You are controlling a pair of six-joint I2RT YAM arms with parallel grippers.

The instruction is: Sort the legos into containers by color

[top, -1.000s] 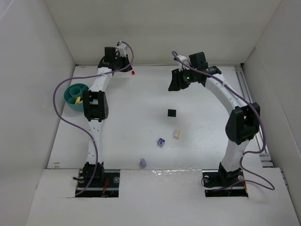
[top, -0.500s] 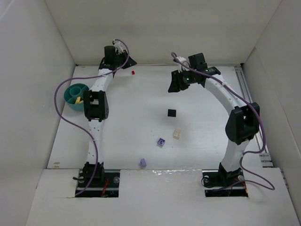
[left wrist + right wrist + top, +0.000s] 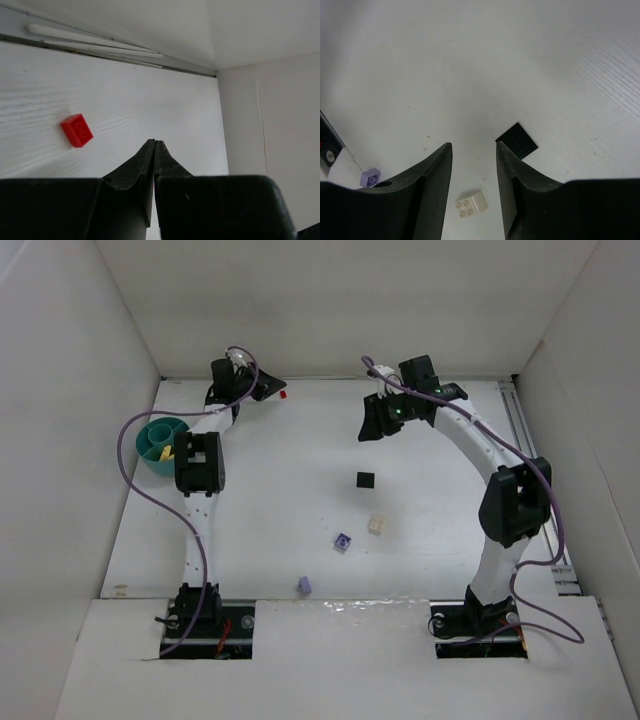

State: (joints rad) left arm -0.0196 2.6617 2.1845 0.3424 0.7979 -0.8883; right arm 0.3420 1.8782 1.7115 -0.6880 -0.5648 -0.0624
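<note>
The left gripper point(image 3: 154, 143) has its two black fingers pressed flat together with nothing between them. It points low over the white table point(image 3: 290, 470). A small red two-stud plastic brick point(image 3: 76, 130) lies flat just beside the tips, apart from them. Seen from above, this gripper point(image 3: 270, 389) and the red brick point(image 3: 285, 395) sit beyond the round teal plastic bowl point(image 3: 141, 440) and to its right, near the back wall.

The right gripper point(image 3: 474, 146) has its jaws apart, with the table and a cream brick on it showing in the gap. It holds nothing. In its wrist view a flat black square plate point(image 3: 517, 140) lies past the right fingertip, and a cream four-stud brick point(image 3: 469, 204) shows low in the gap between the fingers. From above, the right gripper point(image 3: 372, 426) hangs well to the right of the bowl, at about the bowl's own depth on the table.

The black plate point(image 3: 366, 480) lies far right of the bowl and slightly nearer the arm bases. The cream brick point(image 3: 376, 525) lies nearer the bases again. A lilac brick point(image 3: 343, 541) lies just left of the cream one. A second lilac piece point(image 3: 303, 585) sits by the table's near edge.

The bowl stands at the table's left edge, partly covered by the left arm. Yellow pieces point(image 3: 166, 454) show inside it; which compartment cannot be told.
</note>
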